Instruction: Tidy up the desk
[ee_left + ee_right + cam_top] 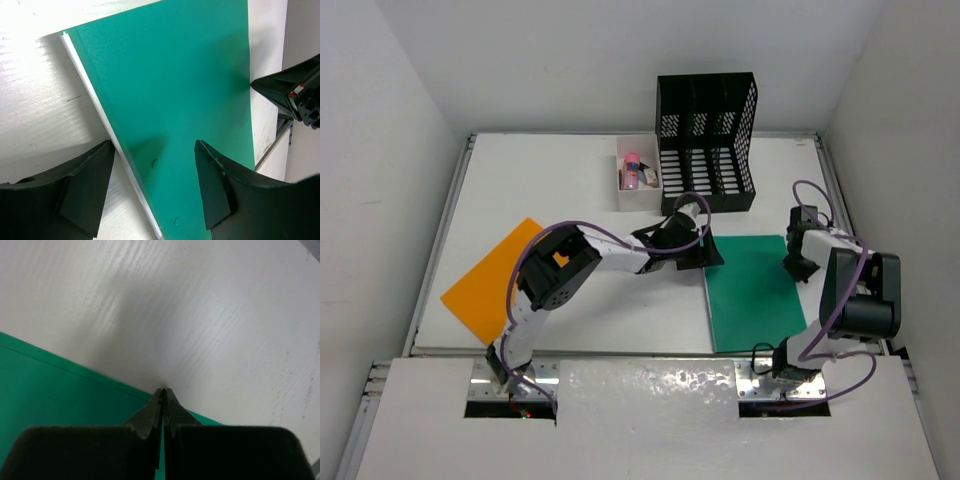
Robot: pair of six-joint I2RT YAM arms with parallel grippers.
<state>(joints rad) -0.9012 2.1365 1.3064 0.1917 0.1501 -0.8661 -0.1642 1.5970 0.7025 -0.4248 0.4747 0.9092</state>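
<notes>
My left jaws spread over one edge of the green folder [175, 90], my right jaws pressed together, tips at its opposite edge, all flat on the white surface [570, 180]

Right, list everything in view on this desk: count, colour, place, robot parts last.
desk: one, white, walled in white
file rack: one, black mesh, far side, right of centre
open box: one, white, just left of the rack
pink item: one, inside the box; other contents too small to tell
green folder: one, flat, near right
orange folder: one, flat, near left, angled
left pincer: one, black, open, astride the green folder's left edge
right pincer: one, black, shut, tip at the green folder's right edge
</notes>
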